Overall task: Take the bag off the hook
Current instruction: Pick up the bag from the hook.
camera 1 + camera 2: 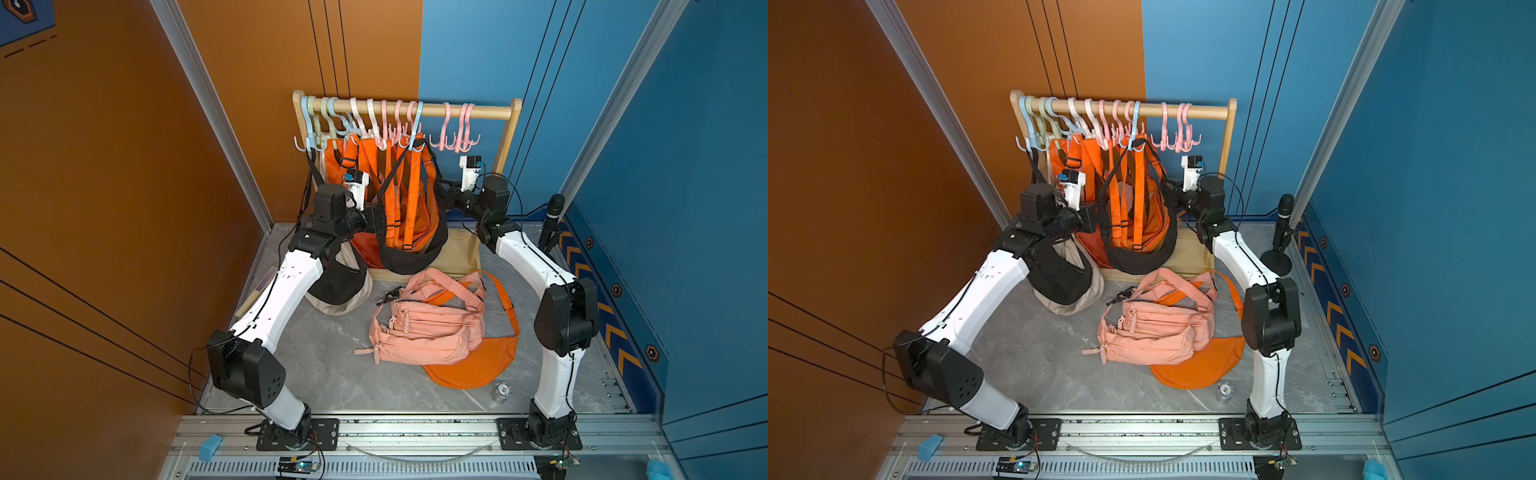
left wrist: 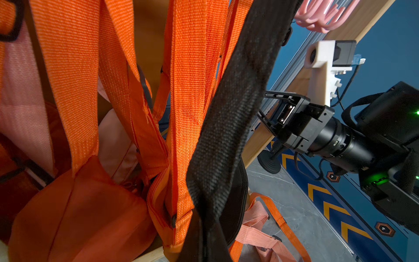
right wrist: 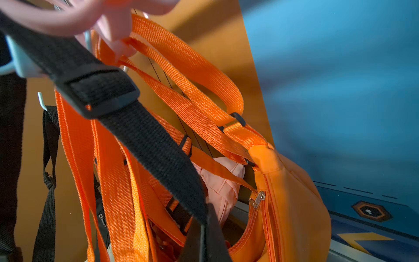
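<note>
Foreground: grey marble table point(image 1: 332, 361), carrying a pink bag point(image 1: 428, 328) that lies flat and partly over a flat orange bag point(image 1: 473, 368). Both are off the rack.

Middle, left: left gripper point(image 1: 376, 220), jaws drawn together, apparently pinching the left-hand run of the black strap point(image 3: 140, 131). Its fingertips are buried in fabric in both top views, so the contact is not plain.

Middle, right: right gripper point(image 3: 205, 229), fingers pressed closed on the same black strap, below its buckle.

Between the grippers: black bag point(image 1: 409, 255), hanging low at the front of the rack, before several hanging orange bags point(image 1: 417, 216).

Behind, above: light blue hook point(image 1: 417, 124), with the black strap looped over it. The bag is not yet off.

Rear: wooden rail point(image 1: 478, 111), bearing a row of pastel hooks point(image 1: 374, 120).
</note>
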Motion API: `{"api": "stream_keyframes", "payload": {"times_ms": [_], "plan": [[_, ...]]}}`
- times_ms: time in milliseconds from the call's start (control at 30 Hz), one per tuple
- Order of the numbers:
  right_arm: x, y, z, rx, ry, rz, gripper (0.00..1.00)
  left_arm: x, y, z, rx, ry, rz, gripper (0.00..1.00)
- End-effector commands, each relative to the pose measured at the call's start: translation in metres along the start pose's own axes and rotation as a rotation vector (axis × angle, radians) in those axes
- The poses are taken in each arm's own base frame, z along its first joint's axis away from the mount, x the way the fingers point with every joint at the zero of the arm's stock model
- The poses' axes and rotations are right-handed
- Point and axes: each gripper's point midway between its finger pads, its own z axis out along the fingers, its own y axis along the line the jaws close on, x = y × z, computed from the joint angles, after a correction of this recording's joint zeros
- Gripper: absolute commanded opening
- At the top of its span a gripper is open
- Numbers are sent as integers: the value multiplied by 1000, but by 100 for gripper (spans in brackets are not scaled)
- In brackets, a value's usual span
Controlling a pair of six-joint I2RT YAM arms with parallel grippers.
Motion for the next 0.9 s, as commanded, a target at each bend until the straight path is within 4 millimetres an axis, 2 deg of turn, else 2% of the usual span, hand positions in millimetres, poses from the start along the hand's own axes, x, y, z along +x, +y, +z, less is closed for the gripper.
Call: {"api": "stream_keyframes", "payload": {"times_ms": [0,367,600,867], "plan": [[-37,36,-21,-73,-76,-23,0,-17,-8,1,32,-22,2,0],[-54,93,-40,-163,-88,-80,0,-71,-18,0,55,-89,32,0],[-67,112,-53,-180,-108,-102,0,-102,-31,-12,80,-146,51,0],[-84,134,-76,-182,-141,-147,0,-121,-47,-30,104,-194,66,0]]}}
